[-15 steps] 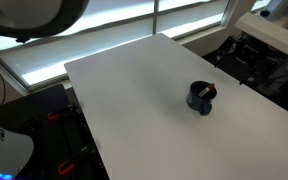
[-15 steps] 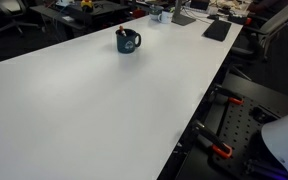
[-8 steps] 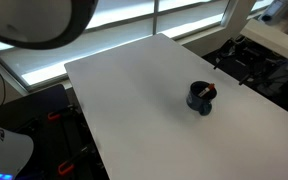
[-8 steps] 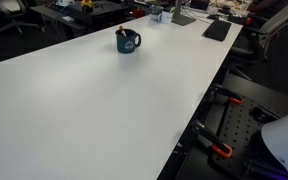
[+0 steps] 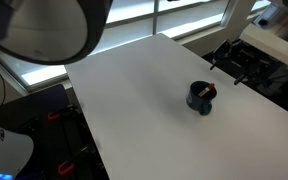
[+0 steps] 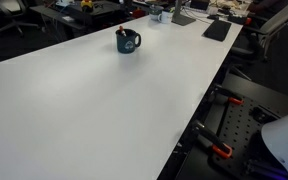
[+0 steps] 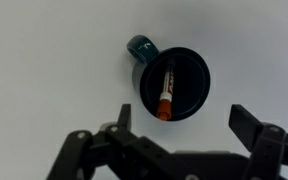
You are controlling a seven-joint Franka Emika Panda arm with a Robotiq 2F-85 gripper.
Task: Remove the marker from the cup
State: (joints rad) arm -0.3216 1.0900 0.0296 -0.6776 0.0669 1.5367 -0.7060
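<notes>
The cup [image 7: 174, 80] is small, squat and dark blue-black, seen from above in the wrist view, with a teal handle at its upper left. The marker [image 7: 166, 92] lies slanted inside it, reddish-orange cap toward me, white barrel farther in. My gripper [image 7: 182, 122] hangs above the cup's near rim, open and empty, its two fingertips [image 7: 248, 122] wide apart. The cup also stands on the white table in both exterior views [image 5: 201, 98] [image 6: 128, 41], with the marker's orange tip [image 5: 213, 91] sticking out. The gripper itself is clearly seen in only one of those views.
The white table [image 5: 144, 110] is long and bare apart from the cup and some things at one end. Dark equipment and cables [image 5: 246, 62] stand past its far edge. In an exterior view, desks with clutter [image 6: 184, 15] sit behind the table and red clamps [image 6: 222, 152] below its edge.
In an exterior view the large blurred arm part at the top left has grown and moved right. The cup and marker have not moved.
</notes>
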